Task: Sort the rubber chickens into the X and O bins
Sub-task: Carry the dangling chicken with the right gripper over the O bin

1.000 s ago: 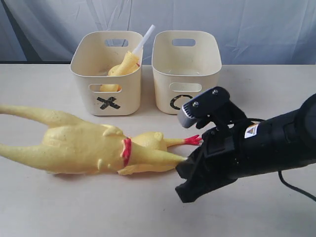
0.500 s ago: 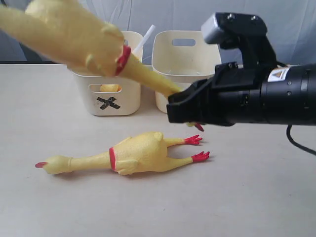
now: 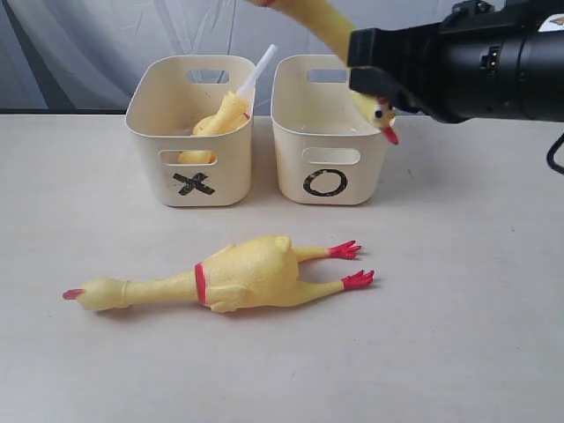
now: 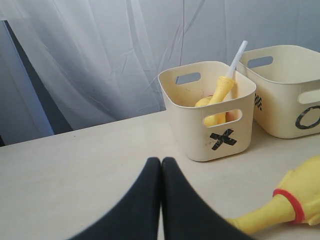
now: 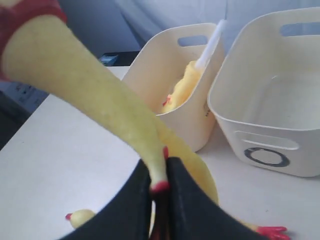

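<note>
– At the front of the table (image 3: 458, 335), which item is in full view?
– One rubber chicken (image 3: 242, 273). It lies flat, head to the left and red feet to the right. No gripper touches it.
– State of the left gripper (image 4: 161, 162)?
– It is outside the exterior view. Its wrist view shows both fingers pressed together with nothing between them, high over the table. The X bin (image 4: 185, 130) stands beyond.
– What stands behind the lying chicken?
– X bin on the left, O bin (image 3: 291, 167) on the right, just beside each other. A second chicken (image 3: 225, 115) stands tilted in the X bin. The wall hides most of it, and a patch shows through the handle cut-out. A white rod (image 3: 257, 69) leans out beside it; what it is cannot be told.
– State of the right gripper (image 5: 159, 175)?
– Raised and clamped on the thin neck of the third chicken (image 5: 95, 100). In the exterior view its black fingertips show across the neck. The head hangs below the gripper, in line with the O bin's right rim. Whether it is over the opening cannot be told. The body runs up and left, cut off by the top edge.
</note>
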